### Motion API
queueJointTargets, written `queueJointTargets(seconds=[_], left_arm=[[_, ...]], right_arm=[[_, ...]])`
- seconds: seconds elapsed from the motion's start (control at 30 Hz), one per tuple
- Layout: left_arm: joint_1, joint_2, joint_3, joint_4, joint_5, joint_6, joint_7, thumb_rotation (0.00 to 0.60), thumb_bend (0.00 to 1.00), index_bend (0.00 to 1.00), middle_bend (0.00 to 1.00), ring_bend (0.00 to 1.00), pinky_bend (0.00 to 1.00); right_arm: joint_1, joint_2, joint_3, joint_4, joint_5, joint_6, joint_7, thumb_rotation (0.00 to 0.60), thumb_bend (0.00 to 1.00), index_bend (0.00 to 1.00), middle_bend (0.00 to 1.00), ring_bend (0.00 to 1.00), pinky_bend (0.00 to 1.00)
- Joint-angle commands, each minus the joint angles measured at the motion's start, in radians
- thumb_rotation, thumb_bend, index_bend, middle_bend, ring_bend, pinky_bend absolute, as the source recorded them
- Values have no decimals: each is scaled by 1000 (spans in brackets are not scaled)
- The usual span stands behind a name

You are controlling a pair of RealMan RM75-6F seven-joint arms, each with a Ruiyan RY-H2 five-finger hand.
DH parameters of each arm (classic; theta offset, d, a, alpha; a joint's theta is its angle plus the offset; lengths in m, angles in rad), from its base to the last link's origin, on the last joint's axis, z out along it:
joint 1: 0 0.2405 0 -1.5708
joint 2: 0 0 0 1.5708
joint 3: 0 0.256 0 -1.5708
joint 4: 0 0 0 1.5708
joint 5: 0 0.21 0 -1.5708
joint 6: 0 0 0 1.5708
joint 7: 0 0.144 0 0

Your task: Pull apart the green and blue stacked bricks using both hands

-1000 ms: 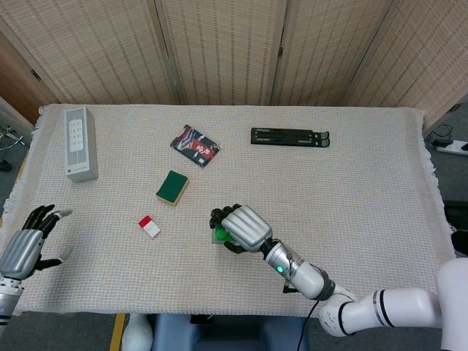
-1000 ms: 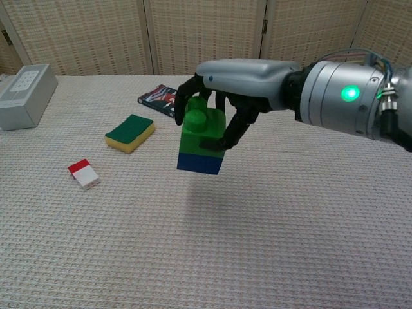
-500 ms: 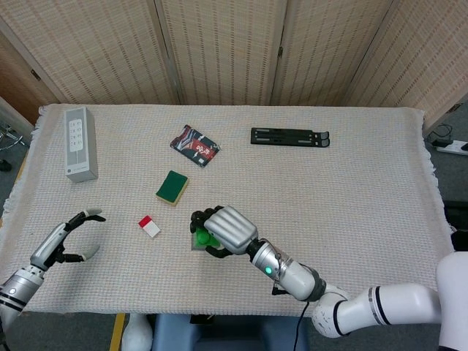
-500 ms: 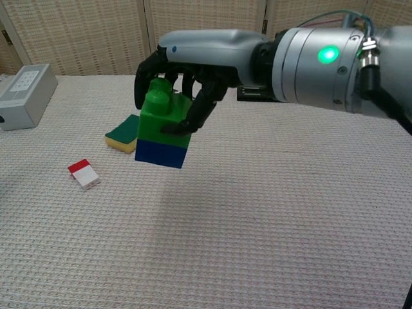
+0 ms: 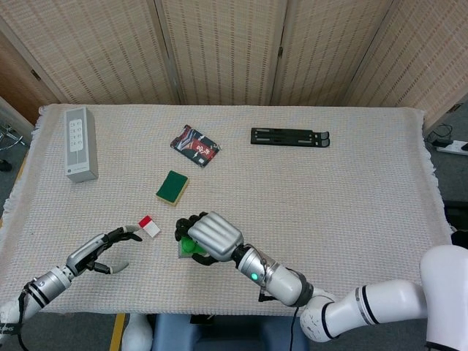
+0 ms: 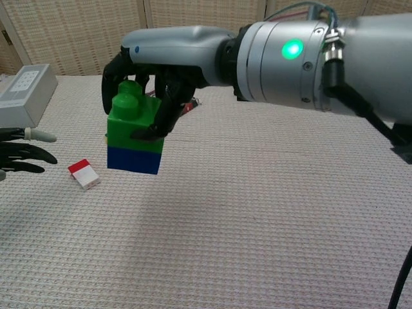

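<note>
Right hand [image 6: 154, 77] of mine grips the green brick [image 6: 132, 122], with the blue brick [image 6: 134, 159] stuck beneath, held above the tabletop [image 6: 257, 212]. Left hand [image 5: 102, 248] hangs nearby, fingers spread and holding nothing, just beside a red-and-white block [image 6: 84, 174].

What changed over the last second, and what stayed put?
The right hand, gripping the green brick with the blue brick stuck beneath it, carried the stack toward the robot's left, above the table. The left hand, empty with fingers spread, came in from the table's edge toward the stack. The bricks remain joined. The sponge, red-and-white block and grey box did not move.
</note>
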Motion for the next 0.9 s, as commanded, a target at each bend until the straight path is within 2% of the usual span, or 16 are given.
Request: queueJointTargets(seconds=[0.03,0.47,0.9], left_arm=[[-38,-1,33,4,27,9,-55,600,363,116,201,17,73],[-120,-64,66,49,30,22,-151,600,357,100,165,0,15],[-171,-95,99,47,17,16,-156,600,354,101,156,0,13]], right_arm=[[23,-22,-11,7,29,10,-29,600,428,922,717,835,896],[69,-91,-16,44,65,22,-33,600,428,922,717,834,895],[75,-131,-16,84,29,26,12,600,428,922,717,835,896]])
